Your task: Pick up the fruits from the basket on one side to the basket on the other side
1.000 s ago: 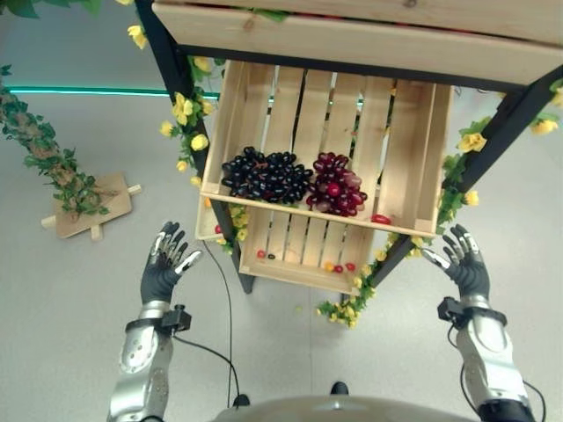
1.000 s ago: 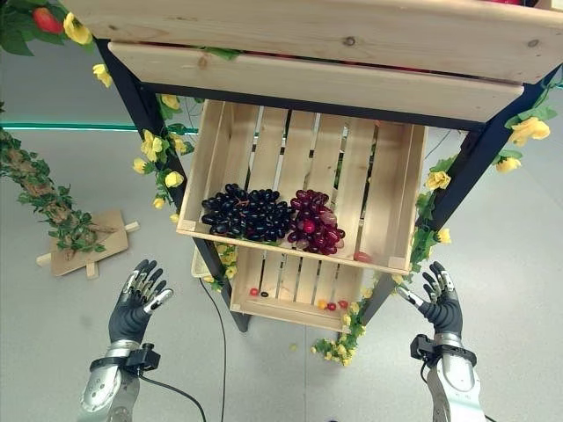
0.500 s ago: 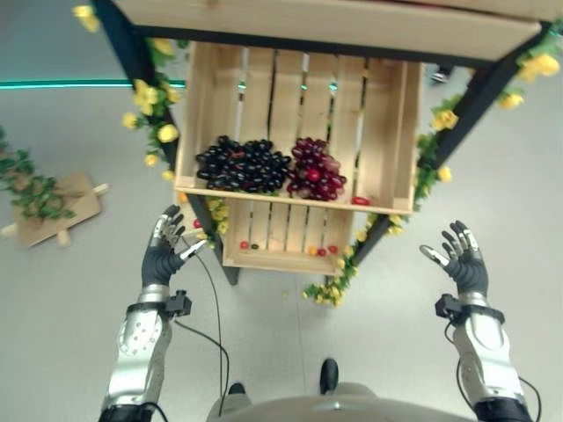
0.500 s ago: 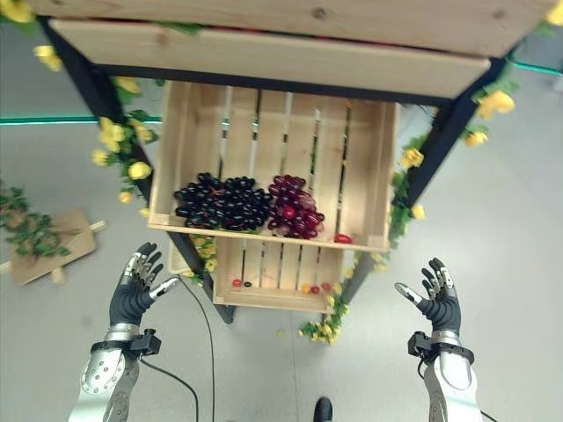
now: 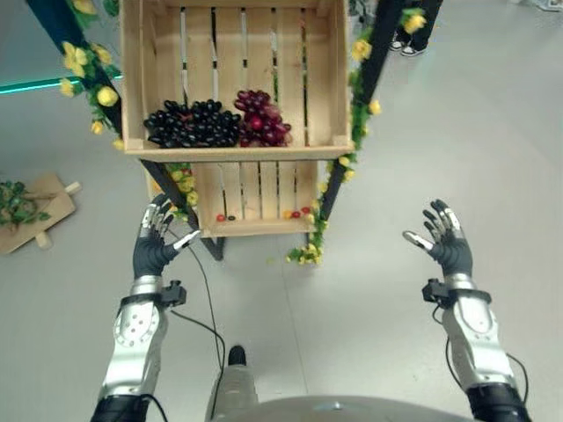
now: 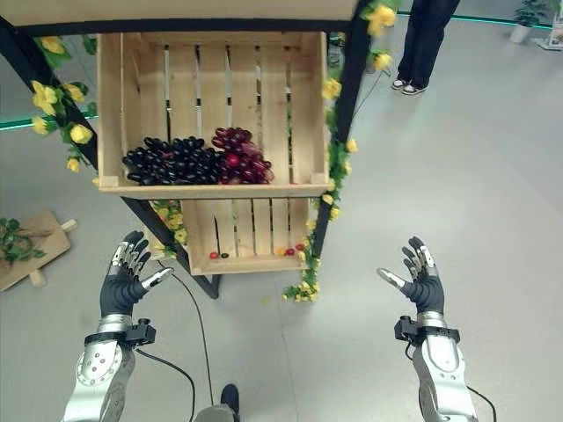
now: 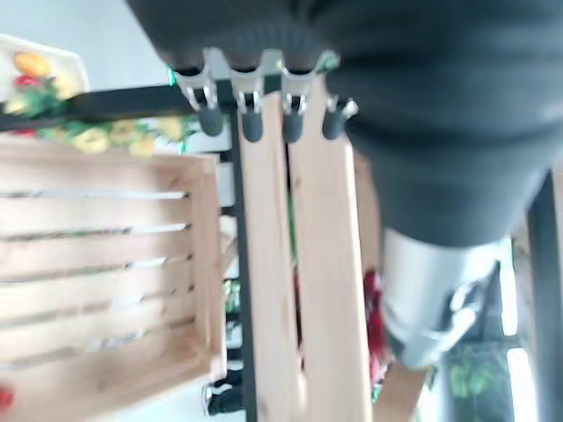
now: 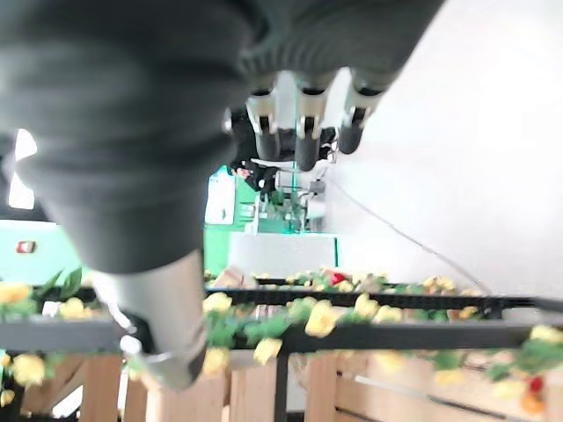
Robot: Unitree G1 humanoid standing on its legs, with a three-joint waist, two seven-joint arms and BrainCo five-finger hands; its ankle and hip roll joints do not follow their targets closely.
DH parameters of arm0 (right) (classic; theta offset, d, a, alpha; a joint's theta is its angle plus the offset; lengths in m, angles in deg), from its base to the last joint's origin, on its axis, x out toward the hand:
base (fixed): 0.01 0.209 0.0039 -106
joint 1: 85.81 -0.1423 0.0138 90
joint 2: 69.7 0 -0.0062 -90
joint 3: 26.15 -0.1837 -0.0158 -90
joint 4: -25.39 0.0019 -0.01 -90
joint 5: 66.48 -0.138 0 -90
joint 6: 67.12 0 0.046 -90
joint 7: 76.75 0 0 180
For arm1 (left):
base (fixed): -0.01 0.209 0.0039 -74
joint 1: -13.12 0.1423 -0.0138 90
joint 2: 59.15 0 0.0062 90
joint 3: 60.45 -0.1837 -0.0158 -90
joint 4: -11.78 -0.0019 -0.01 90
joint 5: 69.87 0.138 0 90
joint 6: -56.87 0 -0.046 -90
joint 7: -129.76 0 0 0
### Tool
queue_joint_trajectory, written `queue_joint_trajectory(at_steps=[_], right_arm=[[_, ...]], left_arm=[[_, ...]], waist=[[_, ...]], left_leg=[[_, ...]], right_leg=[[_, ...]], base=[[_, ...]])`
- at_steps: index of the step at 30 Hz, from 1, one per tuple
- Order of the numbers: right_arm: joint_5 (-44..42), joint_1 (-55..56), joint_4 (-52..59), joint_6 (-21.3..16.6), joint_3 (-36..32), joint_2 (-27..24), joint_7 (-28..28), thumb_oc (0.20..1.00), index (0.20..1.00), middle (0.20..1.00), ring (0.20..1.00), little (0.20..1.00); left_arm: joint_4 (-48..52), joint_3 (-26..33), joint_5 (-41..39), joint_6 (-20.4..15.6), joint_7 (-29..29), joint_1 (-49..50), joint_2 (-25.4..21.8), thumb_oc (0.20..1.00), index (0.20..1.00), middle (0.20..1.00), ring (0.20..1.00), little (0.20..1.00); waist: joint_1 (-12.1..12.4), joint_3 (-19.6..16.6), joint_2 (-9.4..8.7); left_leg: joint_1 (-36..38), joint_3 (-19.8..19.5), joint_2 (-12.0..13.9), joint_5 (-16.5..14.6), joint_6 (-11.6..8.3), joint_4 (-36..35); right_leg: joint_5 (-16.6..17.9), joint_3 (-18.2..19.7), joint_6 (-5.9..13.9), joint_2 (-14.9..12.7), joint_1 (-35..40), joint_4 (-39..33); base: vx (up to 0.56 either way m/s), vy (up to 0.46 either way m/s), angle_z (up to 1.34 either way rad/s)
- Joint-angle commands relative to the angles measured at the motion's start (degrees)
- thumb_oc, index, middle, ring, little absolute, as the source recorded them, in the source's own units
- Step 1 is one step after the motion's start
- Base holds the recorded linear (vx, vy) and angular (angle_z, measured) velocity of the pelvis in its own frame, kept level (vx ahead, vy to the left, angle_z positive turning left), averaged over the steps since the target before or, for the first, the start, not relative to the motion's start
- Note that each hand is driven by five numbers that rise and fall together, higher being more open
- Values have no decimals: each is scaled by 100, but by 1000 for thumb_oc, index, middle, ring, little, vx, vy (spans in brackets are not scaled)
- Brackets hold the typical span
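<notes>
My left hand [image 5: 155, 249] and right hand [image 5: 445, 244] are spread and empty, because the black grapes [image 5: 192, 124] and red grapes [image 5: 259, 118], probably artificial, lie ahead in the upper wooden crate [image 5: 132, 79].

The upper crate [image 5: 230, 79] runs off the top edge. In the lower crate [image 5: 255, 198] sit small fruits [image 5: 295, 213] — too tiny to name, possibly cherries. A person [image 6: 428, 40] stands beyond the rack — cut off above the legs.
</notes>
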Motion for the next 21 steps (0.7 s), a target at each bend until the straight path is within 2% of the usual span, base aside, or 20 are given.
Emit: queue_joint_trajectory(at_steps=[1, 2, 3, 4, 6, 8, 9, 11, 13, 14, 15, 17, 21], right_arm=[[-105, -208, 406, -312, -154, -133, 61, 1000, 1000, 1000, 1000, 1000], [-71, -129, 374, -334, -209, -194, 108, 1000, 1000, 1000, 1000, 1000], [-70, -129, 372, -336, -212, -199, 109, 1000, 1000, 1000, 1000, 1000], [-56, -87, 362, -350, -252, -198, 135, 1000, 1000, 1000, 1000, 1000], [-55, -112, 304, -364, -262, -261, 209, 1000, 1000, 1000, 1000, 1000], [-108, -135, 292, -357, -199, -272, 150, 1000, 1000, 1000, 1000, 1000], [-158, -98, 308, -345, -177, -267, 75, 1000, 1000, 1000, 1000, 1000], [-222, -42, 250, -341, -192, -215, 48, 1000, 1000, 1000, 1000, 1000], [-224, -3, 254, -333, -185, -201, 5, 1000, 1000, 1000, 1000, 1000], [-213, 25, 196, -327, -200, -209, 7, 1000, 1000, 1000, 1000, 1000], [-200, 71, 197, -334, -253, -182, 31, 1000, 1000, 1000, 1000, 1000], [-188, 97, 203, -355, -318, -165, 85, 1000, 1000, 1000, 1000, 1000], [-192, 68, 86, -366, -374, -112, 177, 1000, 1000, 1000, 1000, 1000]], left_arm=[[462, 216, 98, -302, 101, -131, -367, 1000, 1000, 1000, 1000, 1000], [422, 133, 97, -313, 109, -185, -301, 1000, 1000, 1000, 1000, 1000], [422, 130, 100, -313, 111, -187, -295, 1000, 1000, 1000, 1000, 1000], [383, 95, 102, -311, 117, -212, -244, 1000, 1000, 1000, 1000, 1000], [385, 68, 234, -327, 183, -252, -259, 1000, 1000, 1000, 1000, 1000], [381, 122, 246, -341, 149, -170, -223, 1000, 1000, 1000, 1000, 1000], [415, 166, 219, -338, 96, -91, -188, 1000, 1000, 1000, 1000, 1000], [433, 206, 175, -343, 59, -37, -181, 1000, 1000, 1000, 1000, 1000], [469, 212, 120, -327, 32, 0, -176, 1000, 1000, 1000, 1000, 1000], [466, 195, 88, -315, 14, 1, -161, 1000, 1000, 1000, 1000, 1000], [477, 146, 85, -286, 27, -32, -163, 1000, 1000, 1000, 1000, 1000], [475, 46, 156, -292, 40, -107, -191, 1000, 1000, 1000, 1000, 1000], [459, -52, 215, -294, 56, -170, -259, 1000, 1000, 1000, 1000, 1000]], waist=[[62, 105, 4], [-8, 222, 92], [-30, 244, 101], [-104, 305, 132], [-127, 432, 74], [-162, 397, -9], [-189, 348, -112], [-217, 275, -152], [-266, 166, -144], [-338, 100, -124], [-458, 19, -49], [-560, -59, 27], [-707, -209, 10]], left_leg=[[-501, -332, -132, 892, -412, -820], [-392, -284, -87, 973, -450, -1195], [-360, -305, -96, 996, -453, -1230], [-288, -165, -60, 989, -424, -1388], [-209, -100, -57, 846, -428, -1127], [-31, -323, -150, 465, -324, -508], [10, -521, -321, 18, -233, -25], [223, -768, -529, -331, -188, 303], [545, -980, -695, -686, -123, 289], [733, -967, -723, -799, -84, 214], [1006, -847, -620, -835, -77, -114], [1023, -785, -530, -697, -124, -441], [1244, -692, -538, -722, -126, -774]], right_leg=[[-127, -4, -163, 309, 361, -311], [-130, -204, -224, 472, 408, -327], [-132, -230, -226, 476, 440, -334], [-130, -371, -261, 533, 468, -342], [-47, -580, -301, 504, 416, -368], [146, -665, -315, 469, 260, -483], [225, -698, -322, 404, 185, -525], [244, -731, -339, 363, 110, -479], [246, -731, -345, 362, 38, -400], [242, -769, -347, 347, -44, -312], [211, -830, -337, 368, -104, -211], [219, -946, -326, 358, -138, -158], [361, -952, -230, 228, -165, -111]], base=[[-283, -405, -17], [-188, -299, 6], [-157, -252, 80], [-170, -161, 105], [-321, -206, 102], [-326, -151, 65], [-256, -112, 11], [-154, -59, -3], [-39, 11, 4], [-22, 70, 35], [-34, 115, 31], [-28, 122, 37], [-7, 141, 37]])
